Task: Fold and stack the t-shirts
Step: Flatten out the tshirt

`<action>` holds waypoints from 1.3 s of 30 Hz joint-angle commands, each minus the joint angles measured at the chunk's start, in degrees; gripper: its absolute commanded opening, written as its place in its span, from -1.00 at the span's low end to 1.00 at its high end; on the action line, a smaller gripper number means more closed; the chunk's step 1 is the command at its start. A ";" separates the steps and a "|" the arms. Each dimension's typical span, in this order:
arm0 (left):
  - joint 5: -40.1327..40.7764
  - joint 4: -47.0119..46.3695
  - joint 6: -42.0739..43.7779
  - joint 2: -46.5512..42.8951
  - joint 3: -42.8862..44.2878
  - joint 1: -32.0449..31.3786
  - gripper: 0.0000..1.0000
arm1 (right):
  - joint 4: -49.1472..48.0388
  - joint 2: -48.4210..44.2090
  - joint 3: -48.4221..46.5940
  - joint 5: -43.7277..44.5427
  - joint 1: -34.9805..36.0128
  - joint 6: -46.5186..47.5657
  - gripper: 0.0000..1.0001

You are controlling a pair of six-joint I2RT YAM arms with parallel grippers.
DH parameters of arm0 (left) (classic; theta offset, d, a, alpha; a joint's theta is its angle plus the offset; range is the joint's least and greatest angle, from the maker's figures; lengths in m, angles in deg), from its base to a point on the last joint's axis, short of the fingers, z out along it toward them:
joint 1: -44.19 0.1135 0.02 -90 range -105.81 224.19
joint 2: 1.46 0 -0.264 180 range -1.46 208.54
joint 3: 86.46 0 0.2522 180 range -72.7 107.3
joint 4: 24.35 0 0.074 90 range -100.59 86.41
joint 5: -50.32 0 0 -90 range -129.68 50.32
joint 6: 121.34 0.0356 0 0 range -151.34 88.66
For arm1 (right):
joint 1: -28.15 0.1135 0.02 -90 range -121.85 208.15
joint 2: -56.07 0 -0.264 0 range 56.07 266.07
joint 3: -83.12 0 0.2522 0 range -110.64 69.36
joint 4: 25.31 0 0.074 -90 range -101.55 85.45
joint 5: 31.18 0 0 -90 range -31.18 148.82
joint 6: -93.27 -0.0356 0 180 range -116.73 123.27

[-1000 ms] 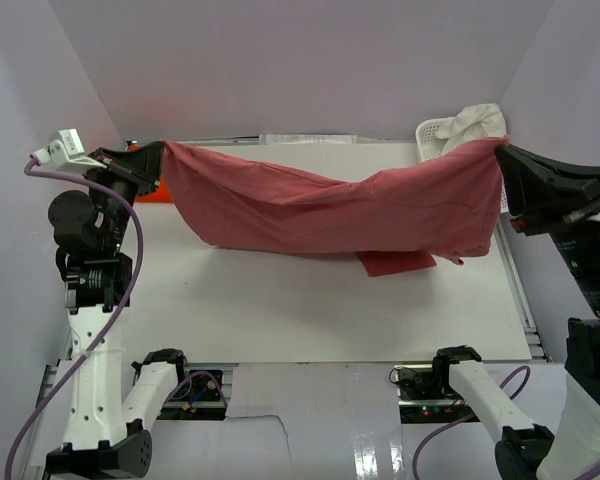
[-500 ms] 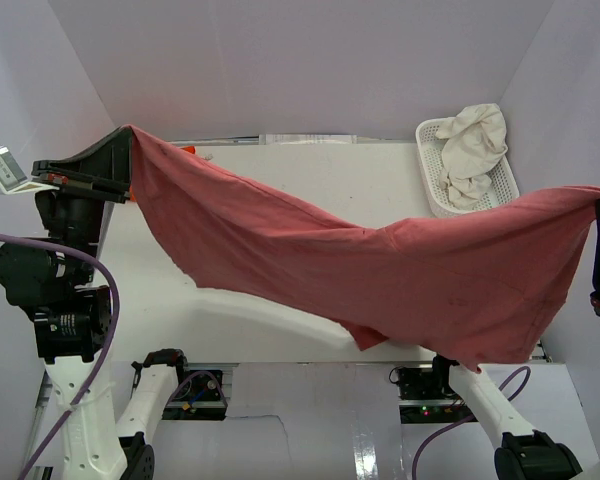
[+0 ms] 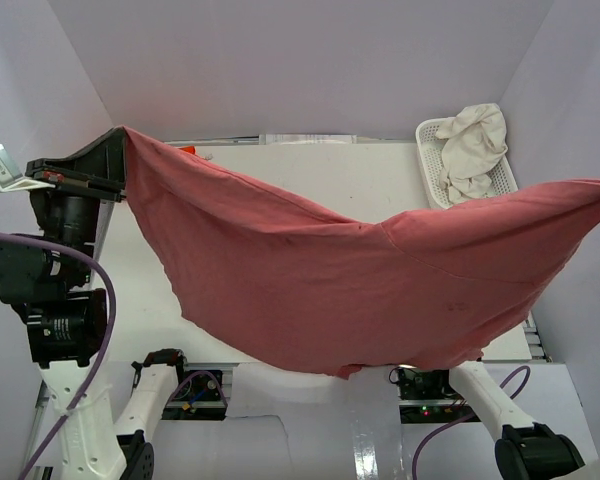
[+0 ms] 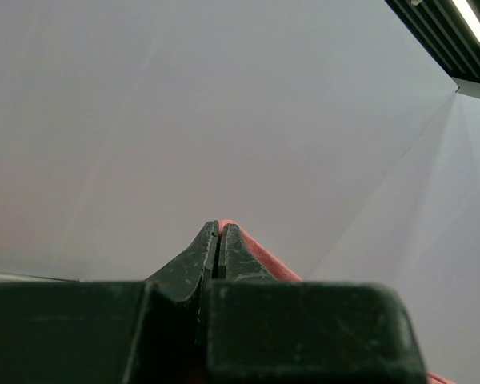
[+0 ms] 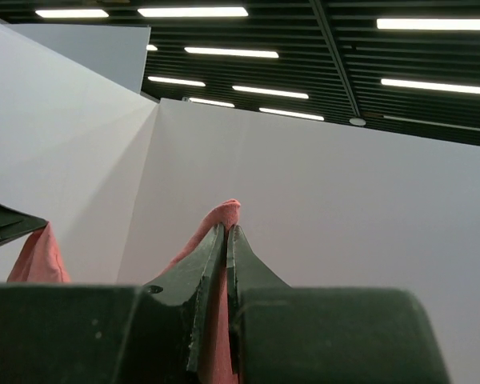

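rose shirt (image 3: 360, 290) hangs stretched above the table (image 3: 330, 170), low edge sagging past the near rim; left gripper (image 4: 218, 228) and right gripper (image 5: 226, 230) each pinch a top corner

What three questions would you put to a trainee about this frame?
1. True or false: the rose-red t-shirt is already folded.
2. What lies in the white lattice basket? A) a crumpled cream-white t-shirt B) a folded blue towel C) nothing
3. How many pincers grip the rose-red t-shirt?

Key
1. False. It hangs spread out and sagging in the air.
2. A
3. Two. The left pincer and the right pincer are each shut on an edge of it.
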 commanded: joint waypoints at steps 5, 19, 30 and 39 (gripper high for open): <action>5.06 2.39 3.36 -2.26 4.51 -0.02 -1.00 | -7.06 -1.18 2.80 -0.87 0.14 -3.92 -0.85; 17.70 1.24 8.54 -8.51 5.20 -0.81 -1.00 | -22.42 -9.98 13.70 3.08 0.14 -5.51 -0.85; 31.07 3.79 12.95 -8.76 11.98 -1.77 -1.00 | -36.50 -15.95 22.58 8.80 -0.21 -10.77 -0.85; 29.59 1.43 13.38 -9.74 6.81 -2.30 -1.00 | -27.11 -11.49 16.43 9.24 -0.30 -10.96 -0.84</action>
